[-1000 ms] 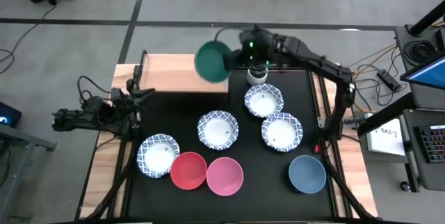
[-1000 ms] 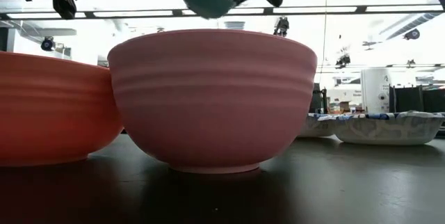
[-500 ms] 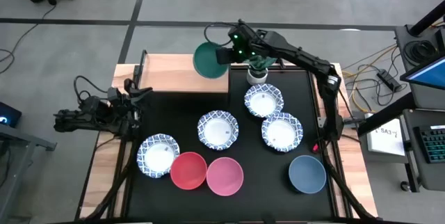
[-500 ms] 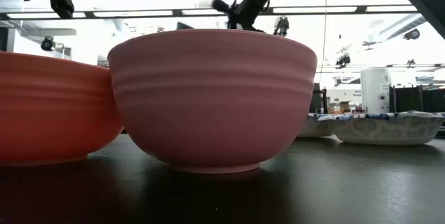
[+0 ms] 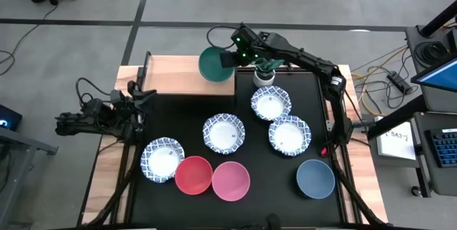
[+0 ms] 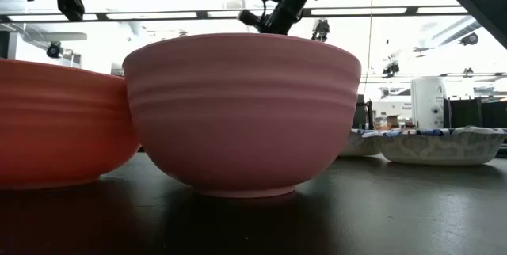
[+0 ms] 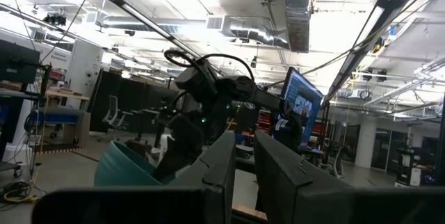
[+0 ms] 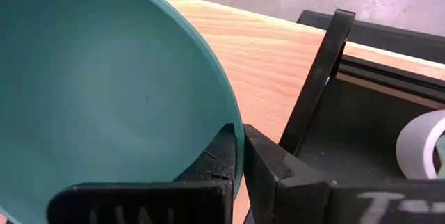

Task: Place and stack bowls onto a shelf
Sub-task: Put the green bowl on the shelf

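My right gripper [image 5: 230,59] reaches in from the table's right and is shut on the green bowl [image 5: 215,64], which is over the right end of the light-wood shelf [image 5: 178,76] at the far edge. The pink bowl [image 6: 242,112] hides the green one in the low view. On the black table, resting on their bases, are four white blue-rimmed bowls [image 5: 223,133], a red bowl [image 5: 193,175], the pink bowl [image 5: 230,181] and a grey-blue bowl [image 5: 315,178]. My left gripper [image 5: 141,100] waits, shut, at the table's left edge. My right gripper pinches the green bowl's rim [image 8: 235,123], one finger inside the bowl and one outside. The fingers come steeply down from the table's right. The bowl sits tilted, mouth up, above the shelf's wood [image 8: 278,57]. Whether its base touches the shelf I cannot tell.
A small white plant pot [image 5: 263,77] stands on the table just right of the shelf, under the right arm. A dark upright of the shelf's end [image 8: 316,85] is close to the held bowl. The shelf's left part is bare wood. Cables lie off the left edge.
My right gripper has carried the green bowl down and toward the table's left, from high above the far edge to just over the shelf's right end. In the low view the bowl has sunk out of sight behind the pink bowl. The gripper has stayed shut on it.
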